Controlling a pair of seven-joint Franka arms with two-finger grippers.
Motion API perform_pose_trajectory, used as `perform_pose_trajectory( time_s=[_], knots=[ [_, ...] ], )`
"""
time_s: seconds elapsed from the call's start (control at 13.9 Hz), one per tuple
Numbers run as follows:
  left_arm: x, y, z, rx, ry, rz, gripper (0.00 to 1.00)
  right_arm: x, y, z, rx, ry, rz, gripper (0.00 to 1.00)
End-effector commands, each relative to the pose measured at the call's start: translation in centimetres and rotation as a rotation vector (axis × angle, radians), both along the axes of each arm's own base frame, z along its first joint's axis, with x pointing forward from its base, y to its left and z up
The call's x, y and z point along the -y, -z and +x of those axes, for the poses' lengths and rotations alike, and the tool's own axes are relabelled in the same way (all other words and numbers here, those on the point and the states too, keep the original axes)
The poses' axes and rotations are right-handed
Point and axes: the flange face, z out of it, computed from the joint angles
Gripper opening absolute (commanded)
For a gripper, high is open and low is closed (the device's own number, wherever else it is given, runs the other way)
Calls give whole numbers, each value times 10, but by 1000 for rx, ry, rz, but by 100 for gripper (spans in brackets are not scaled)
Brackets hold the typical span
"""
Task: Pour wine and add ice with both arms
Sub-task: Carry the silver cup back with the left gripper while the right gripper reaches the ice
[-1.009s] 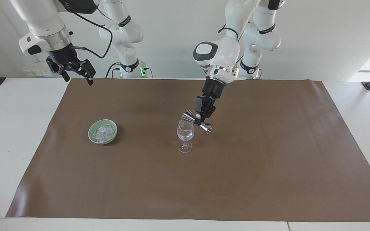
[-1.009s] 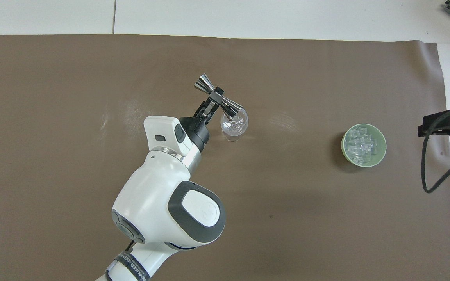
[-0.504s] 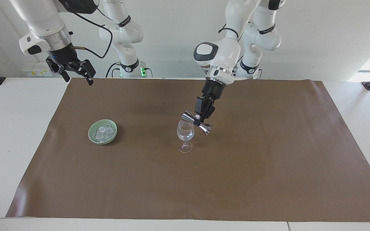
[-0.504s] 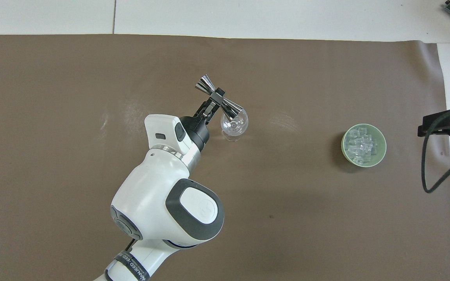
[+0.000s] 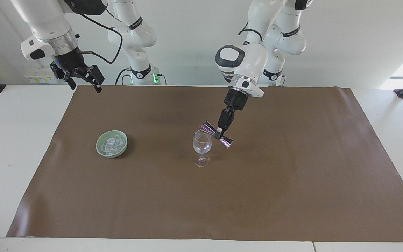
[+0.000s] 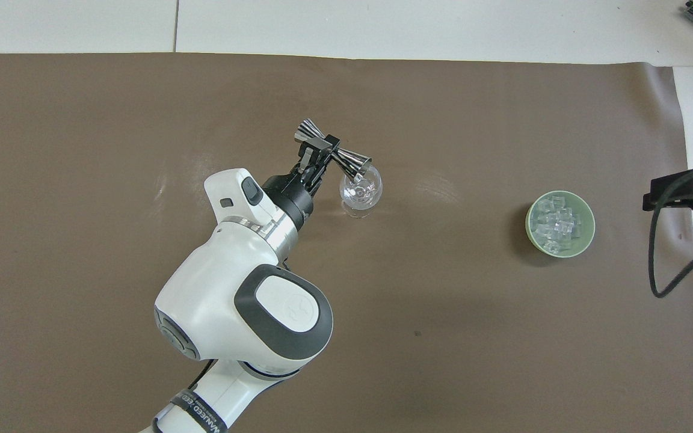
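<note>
One hourglass metal jigger [image 5: 217,134] tilted over clear stemmed glass [image 5: 202,144].

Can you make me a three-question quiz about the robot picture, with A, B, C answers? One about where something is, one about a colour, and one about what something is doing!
1. Where are the clear ice cubes?
A. In the small pale green bowl
B. In the glass
C. On the mat

2. What colour is the mat?
A. Blue
B. Brown
C. Red

3. How is the small dark metal hourglass jigger?
A. Upright
B. Lying on the mat
C. Tipped over the clear stemmed wine glass

Answers: A, the cubes are heaped in the bowl; B, the mat is brown; C, the left gripper holds it tilted over the glass's rim.
</note>
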Motion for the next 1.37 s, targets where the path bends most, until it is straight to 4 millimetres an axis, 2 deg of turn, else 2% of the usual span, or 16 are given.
perform_pose_trajectory(
  time_s=[0.0,0.22,0.43,0.65,1.01,1.3],
  knots=[
    [-3,-7,0,-67,-10,-107,0,-15,2,-6,0,-61,-5,100],
    [-18,-12,11,-111,6,-175,0,-15,6,-8,2,-61,-5,100],
    [-45,-8,26,-169,13,-236,0,-16,14,-10,19,-63,-4,100],
    [-85,-3,37,-238,20,-307,0,-17,16,-14,5,-64,0,100],
    [-148,9,47,-337,29,-405,0,-12,48,-21,29,-121,0,100],
    [-196,25,47,-426,41,-497,0,-5,65,-24,52,-125,-2,100]
  ],
)
